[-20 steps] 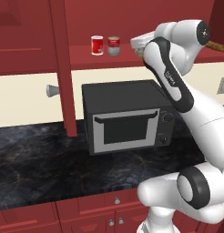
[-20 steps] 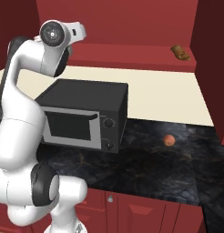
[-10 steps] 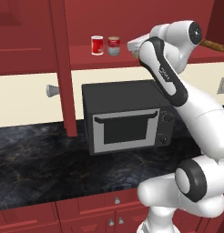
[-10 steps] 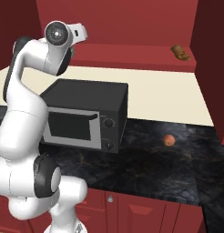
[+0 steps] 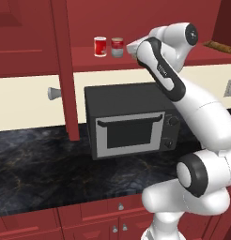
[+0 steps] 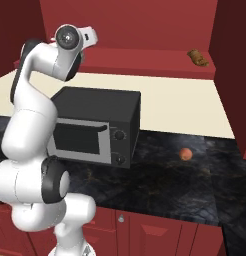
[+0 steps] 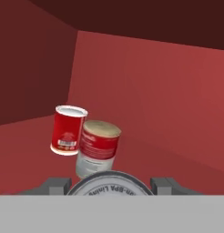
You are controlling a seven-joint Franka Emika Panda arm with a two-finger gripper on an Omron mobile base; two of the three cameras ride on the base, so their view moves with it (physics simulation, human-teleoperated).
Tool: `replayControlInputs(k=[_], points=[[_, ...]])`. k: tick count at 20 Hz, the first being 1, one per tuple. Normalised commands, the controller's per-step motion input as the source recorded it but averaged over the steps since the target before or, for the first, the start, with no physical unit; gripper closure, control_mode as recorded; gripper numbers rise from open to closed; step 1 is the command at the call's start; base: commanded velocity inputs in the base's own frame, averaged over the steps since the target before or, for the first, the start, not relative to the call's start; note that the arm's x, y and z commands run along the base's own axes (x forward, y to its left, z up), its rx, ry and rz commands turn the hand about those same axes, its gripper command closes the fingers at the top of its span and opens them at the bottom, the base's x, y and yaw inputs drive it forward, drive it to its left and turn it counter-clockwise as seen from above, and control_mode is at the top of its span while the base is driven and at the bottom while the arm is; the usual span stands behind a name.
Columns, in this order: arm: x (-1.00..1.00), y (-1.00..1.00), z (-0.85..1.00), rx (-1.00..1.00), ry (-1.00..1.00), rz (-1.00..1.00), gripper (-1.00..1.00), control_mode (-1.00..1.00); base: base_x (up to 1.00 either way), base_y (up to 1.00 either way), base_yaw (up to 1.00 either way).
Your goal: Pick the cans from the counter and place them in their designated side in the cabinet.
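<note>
Step, as judged: carry held can onto dark red cabinet shelf, set down upright beside others, no nudging. 
Left to right on shelf: all-red can with white rim, red-over-pale can a small gap from it. 
Jaws pinch pale-lidded can, just short of those two.

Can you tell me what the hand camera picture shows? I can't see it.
The gripper holds a can by its silver top, aimed into the red cabinet. Ahead, an all-red can stands behind a red-and-grey can.
</note>
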Motion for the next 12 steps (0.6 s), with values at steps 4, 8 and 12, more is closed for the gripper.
replayControlInputs(k=[4, 8, 12], points=[[0.38, 0.02, -0.04, -0.01, 0.02, 0.02, 1.0, -1.0, 0.0, 0.0, 0.0], [0.39, 0.03, -0.04, -0.01, 0.04, 0.02, 1.0, -1.0, 0.0, 0.0, 0.0], [0.4, 0.03, -0.03, -0.01, 0.04, 0.02, 1.0, -1.0, 0.0, 0.0, 0.0]])
